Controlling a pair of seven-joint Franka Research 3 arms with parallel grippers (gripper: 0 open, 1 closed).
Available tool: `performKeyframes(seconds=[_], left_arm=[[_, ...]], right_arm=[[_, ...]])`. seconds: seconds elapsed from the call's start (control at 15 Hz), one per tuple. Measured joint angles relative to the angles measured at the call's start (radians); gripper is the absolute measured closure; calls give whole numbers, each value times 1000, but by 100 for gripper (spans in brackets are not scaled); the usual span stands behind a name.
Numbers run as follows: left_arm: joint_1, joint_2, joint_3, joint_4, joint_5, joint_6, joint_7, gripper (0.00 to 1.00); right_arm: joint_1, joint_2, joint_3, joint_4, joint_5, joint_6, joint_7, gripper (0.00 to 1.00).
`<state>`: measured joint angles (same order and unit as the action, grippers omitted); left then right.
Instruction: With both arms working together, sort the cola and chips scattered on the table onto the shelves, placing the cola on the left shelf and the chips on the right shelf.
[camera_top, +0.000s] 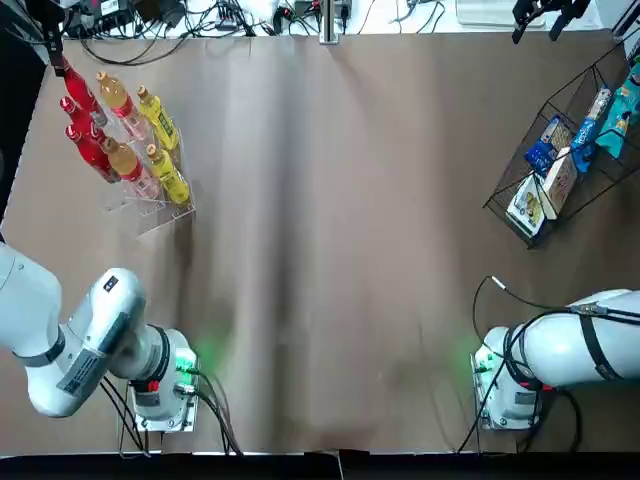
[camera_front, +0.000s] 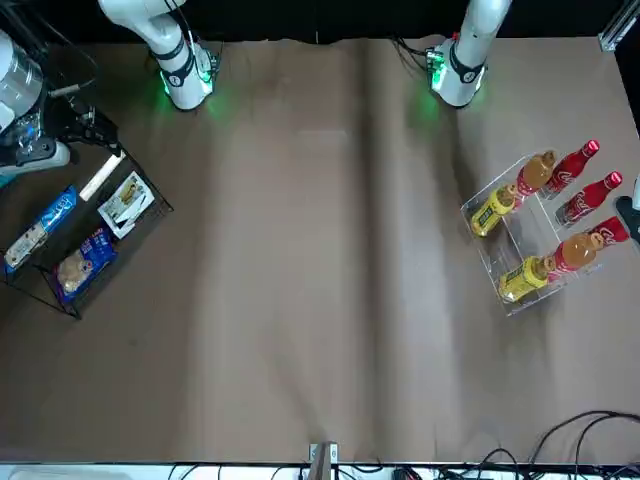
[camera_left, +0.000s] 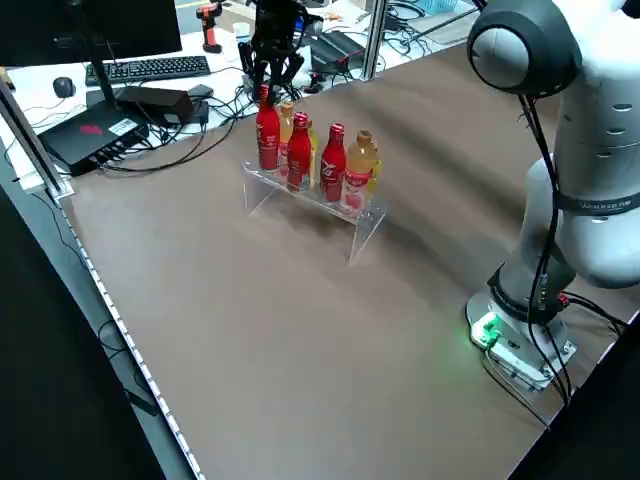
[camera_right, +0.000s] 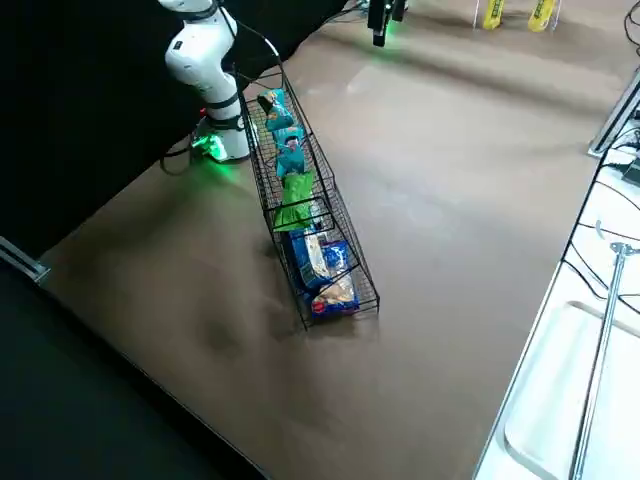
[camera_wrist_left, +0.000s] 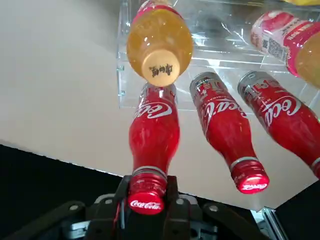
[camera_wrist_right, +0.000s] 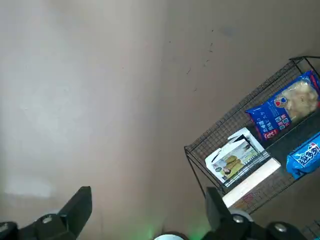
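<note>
The left gripper (camera_wrist_left: 146, 210) pinches the cap of the last cola bottle (camera_wrist_left: 153, 134), already standing with two others on the clear stand (camera_left: 330, 205). Several snack packets (camera_right: 288, 165) sit in the wire rack (camera_right: 345, 250); the right gripper (camera_wrist_right: 150, 212) hangs spread and empty, so sorting looks nearly finished.

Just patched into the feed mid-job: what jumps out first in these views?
The left gripper is clamped on the cap of a red cola bottle at the clear stand in the table's far left corner, beside two more cola bottles. In the far right corner, the black wire rack holds green and teal chip packets. The right gripper hangs open above the bare brown table near it.
</note>
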<state>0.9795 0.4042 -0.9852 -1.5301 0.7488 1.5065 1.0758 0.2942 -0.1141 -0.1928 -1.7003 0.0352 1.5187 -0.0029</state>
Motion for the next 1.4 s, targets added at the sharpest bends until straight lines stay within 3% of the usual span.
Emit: performKeyframes(seconds=[1.4], left_arm=[[5, -9, -5, -21, 46, 0, 2, 69]], right_arm=[[40, 36, 0, -2, 0, 4, 1, 0]])
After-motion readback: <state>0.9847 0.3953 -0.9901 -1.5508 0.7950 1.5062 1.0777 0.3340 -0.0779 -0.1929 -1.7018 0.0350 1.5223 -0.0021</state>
